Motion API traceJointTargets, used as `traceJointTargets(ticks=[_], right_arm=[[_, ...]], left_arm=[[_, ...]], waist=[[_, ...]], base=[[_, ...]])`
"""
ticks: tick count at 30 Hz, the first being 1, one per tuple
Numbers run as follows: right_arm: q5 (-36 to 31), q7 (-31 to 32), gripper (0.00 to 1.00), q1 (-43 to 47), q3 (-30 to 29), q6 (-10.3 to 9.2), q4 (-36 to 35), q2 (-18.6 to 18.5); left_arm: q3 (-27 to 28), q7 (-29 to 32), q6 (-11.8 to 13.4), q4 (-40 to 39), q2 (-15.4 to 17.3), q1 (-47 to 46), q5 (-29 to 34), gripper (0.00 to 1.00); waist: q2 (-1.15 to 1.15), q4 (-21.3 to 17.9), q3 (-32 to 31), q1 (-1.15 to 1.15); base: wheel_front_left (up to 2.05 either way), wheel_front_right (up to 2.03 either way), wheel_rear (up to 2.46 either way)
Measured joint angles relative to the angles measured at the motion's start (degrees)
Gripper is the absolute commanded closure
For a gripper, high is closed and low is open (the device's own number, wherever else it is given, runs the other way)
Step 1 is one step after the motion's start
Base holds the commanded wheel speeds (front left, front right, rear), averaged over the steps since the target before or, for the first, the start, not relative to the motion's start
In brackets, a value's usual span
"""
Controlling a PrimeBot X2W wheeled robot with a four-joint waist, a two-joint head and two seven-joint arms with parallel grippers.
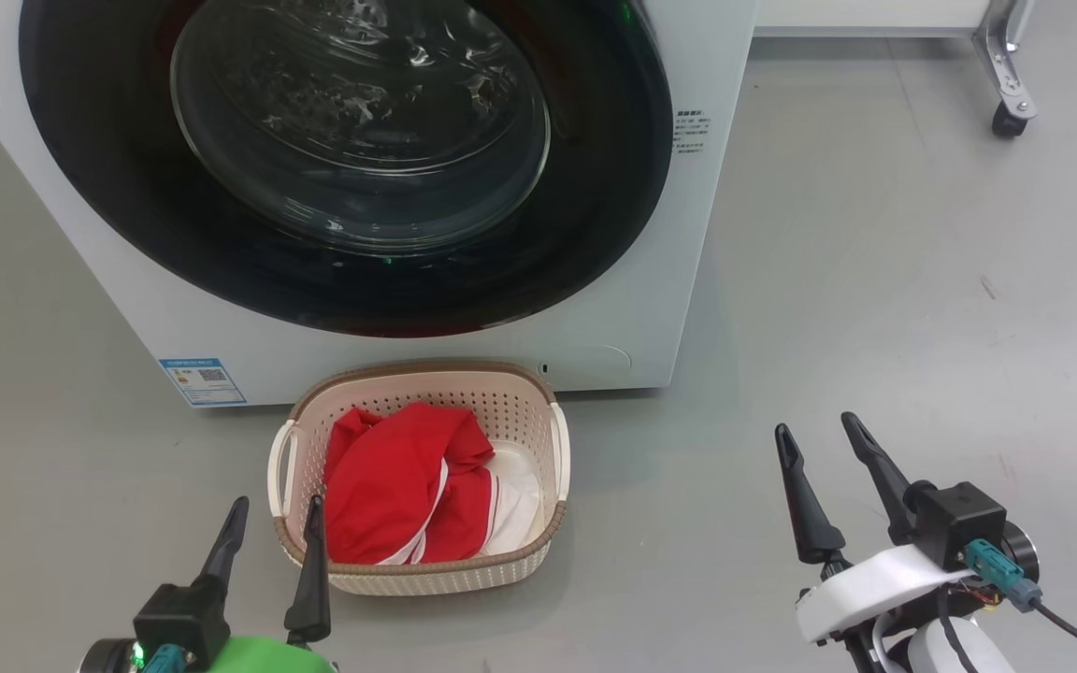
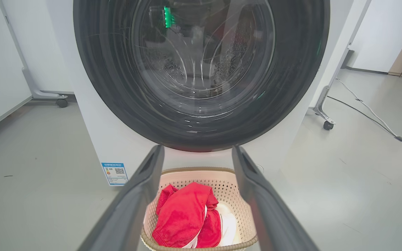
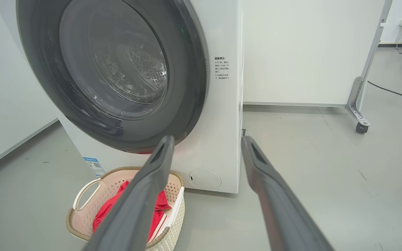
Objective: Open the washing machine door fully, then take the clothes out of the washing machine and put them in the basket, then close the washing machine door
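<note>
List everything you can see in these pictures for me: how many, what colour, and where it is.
washing machine: one, white, standing on the floor straight ahead.
washing machine door: one, glossy black with a clear glass centre, shut on the machine's front.
sticker: one, blue, lower left corner of the machine's front.
basket: one, cream with a brown rim, on the floor just before the machine.
clothes: one heap, red with white, inside the basket; pieces cannot be counted.
castor wheels: two, black, under metal feet on either side behind the machine.
cable: one, white, on the floor at the right.
floor: grey.
left gripper: one, dark fingers, open, empty, beside the basket.
right gripper: one, dark fingers, open, empty, over bare floor.
</note>
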Motion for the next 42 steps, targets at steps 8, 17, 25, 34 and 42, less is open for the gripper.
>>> traceJointTargets(ticks=[8,17,25,34,42], right_arm=[[-0.02,0.0,0.0,1.64,0.1,-0.44,-2.24,0.14],[-0.03,0.0,0.0,2.96,0.3,-0.99,-3.41,0.21],[-0.03,0.0,0.0,3.67,0.52,-0.99,-4.25,0.27],[-0.03,0.0,0.0,4.0,0.52,-1.01,-4.89,0.32],[-0.01,0.0,0.0,4.12,0.52,-1.01,-5.13,0.33]], left_arm=[[0.03,0.01,0.01,-1.01,0.03,0.31,0.0,0.0],[0.21,0.02,0.03,-1.88,0.34,0.48,0.0,0.0],[0.18,0.52,0.07,-2.22,0.47,0.76,0.0,0.0],[0.16,0.53,0.12,-2.69,0.56,0.8,0.01,0.0],[0.09,0.54,0.29,-2.97,0.56,0.88,0.01,0.0]], waist=[[0.0,-0.45,-0.17,0.0],[0.0,-1.04,-0.15,0.0],[0.0,-1.29,-0.04,0.0],[0.0,-1.22,0.17,0.0],[0.0,-1.09,0.1,0.0]], base=[[0.0,0.0,0.0],[0.0,0.0,0.0],[0.0,0.0,0.0],[0.0,0.0,0.0],[0.0,0.0,0.0]])
